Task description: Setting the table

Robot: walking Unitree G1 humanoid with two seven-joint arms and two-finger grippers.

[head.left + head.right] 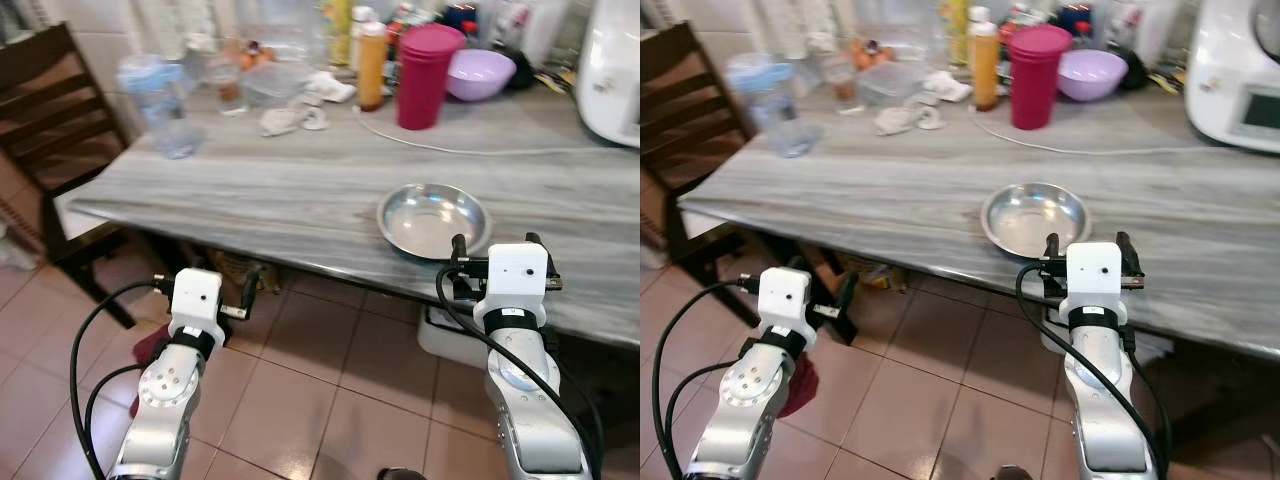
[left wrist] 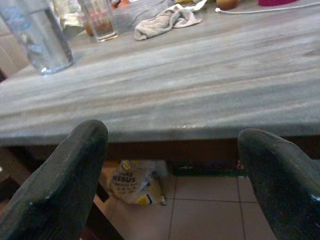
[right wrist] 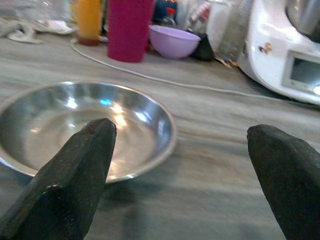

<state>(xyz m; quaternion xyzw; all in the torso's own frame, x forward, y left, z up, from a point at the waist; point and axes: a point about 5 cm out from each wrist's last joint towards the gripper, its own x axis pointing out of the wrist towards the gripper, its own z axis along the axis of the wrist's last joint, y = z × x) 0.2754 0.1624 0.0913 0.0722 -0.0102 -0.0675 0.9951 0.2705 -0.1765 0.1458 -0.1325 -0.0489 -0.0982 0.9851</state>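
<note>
Steel bowl (image 1: 433, 219) sits on the table (image 1: 300, 190) near its front edge, at ten o'clock from your right gripper (image 3: 175, 180), wide open, empty. Light, rigid, slippery: pinch the rim. Left gripper (image 2: 170, 185) open, empty.

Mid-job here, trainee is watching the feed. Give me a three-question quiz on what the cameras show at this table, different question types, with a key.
1. True or false: the right gripper is shut on the shallow round steel bowl.
2. Which stands nearest the lilac plastic bowl? A) the tall magenta lidded tumbler B) the clear blue-capped water bottle C) the crumpled grey cloth
3. Fill in: the left gripper is held open in front of the grey wood-grain table's near ____.

Key: 1 false, it is open, just short of the bowl; 2 A; 3 edge.
</note>
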